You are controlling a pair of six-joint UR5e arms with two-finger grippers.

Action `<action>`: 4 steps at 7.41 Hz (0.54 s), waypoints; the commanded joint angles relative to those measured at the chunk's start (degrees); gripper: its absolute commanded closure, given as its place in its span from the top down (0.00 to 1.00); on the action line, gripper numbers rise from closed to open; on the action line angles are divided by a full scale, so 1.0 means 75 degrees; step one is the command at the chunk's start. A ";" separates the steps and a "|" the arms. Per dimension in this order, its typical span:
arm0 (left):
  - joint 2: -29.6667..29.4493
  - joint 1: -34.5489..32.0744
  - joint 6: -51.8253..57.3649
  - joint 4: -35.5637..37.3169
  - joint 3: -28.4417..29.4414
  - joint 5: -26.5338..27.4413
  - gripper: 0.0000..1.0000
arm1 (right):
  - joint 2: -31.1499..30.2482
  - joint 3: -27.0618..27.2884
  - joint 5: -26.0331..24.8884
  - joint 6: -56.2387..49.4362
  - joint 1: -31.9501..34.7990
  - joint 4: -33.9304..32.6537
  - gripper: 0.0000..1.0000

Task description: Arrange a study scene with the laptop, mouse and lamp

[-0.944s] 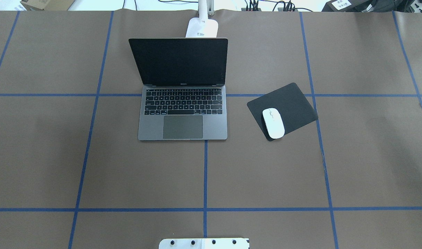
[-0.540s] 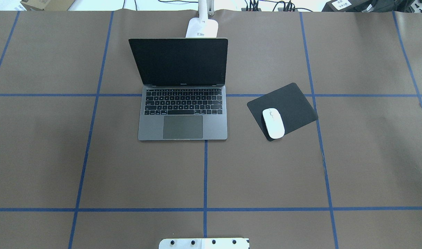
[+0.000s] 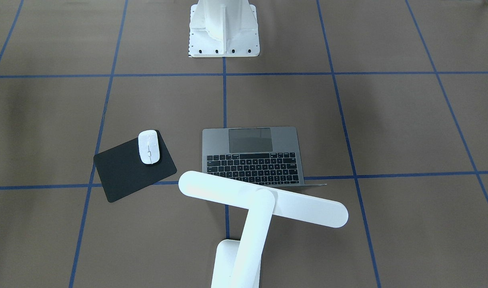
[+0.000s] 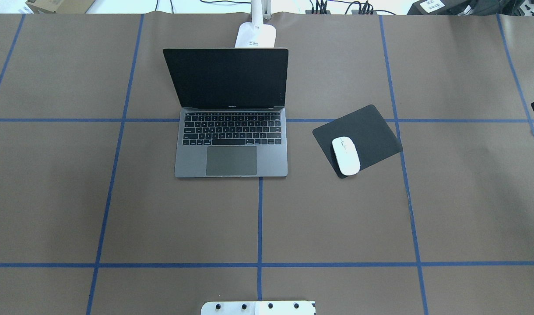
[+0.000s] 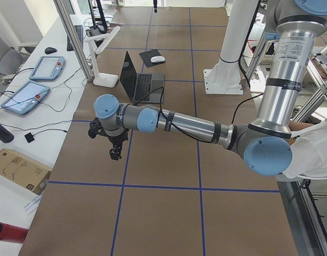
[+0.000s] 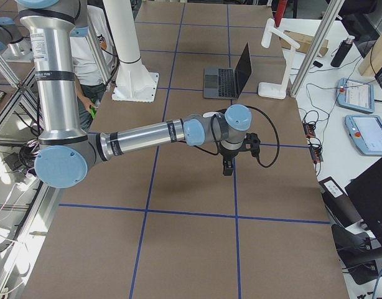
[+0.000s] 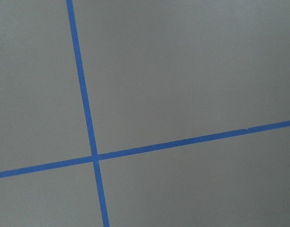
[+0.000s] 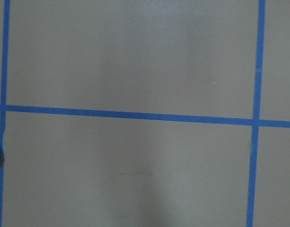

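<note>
The laptop stands open at the table's far middle, its dark screen facing the robot. The lamp rises behind it with its bar head over the screen's top edge; its base sits at the far edge. The white mouse lies on the near corner of a black mouse pad, right of the laptop. My left gripper hangs over bare table far left of the laptop. My right gripper hangs far right of the mouse pad. I cannot tell whether either is open or shut.
The white bolted pedestal stands at the robot's side of the table. A person in a white shirt is beside it. Control tablets and cables lie on the bench beyond the table's far edge. Both wrist views show brown paper with blue tape lines.
A dark bit of the right arm at the overhead view's right edge has shifted slightly toward the far side. Laptop, mouse, pad and lamp have not moved.
</note>
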 commanded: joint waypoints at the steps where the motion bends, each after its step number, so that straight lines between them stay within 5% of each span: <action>1: 0.0317 -0.0023 -0.0020 -0.0002 -0.0051 0.0018 0.99 | -0.0540 0.0191 -0.0262 -0.0021 0.0000 0.0618 0.99; 4: 0.0529 -0.0070 -0.0159 -0.0002 -0.0108 0.0007 0.99 | -0.0940 0.0038 -0.0381 0.0002 0.0012 0.1043 0.99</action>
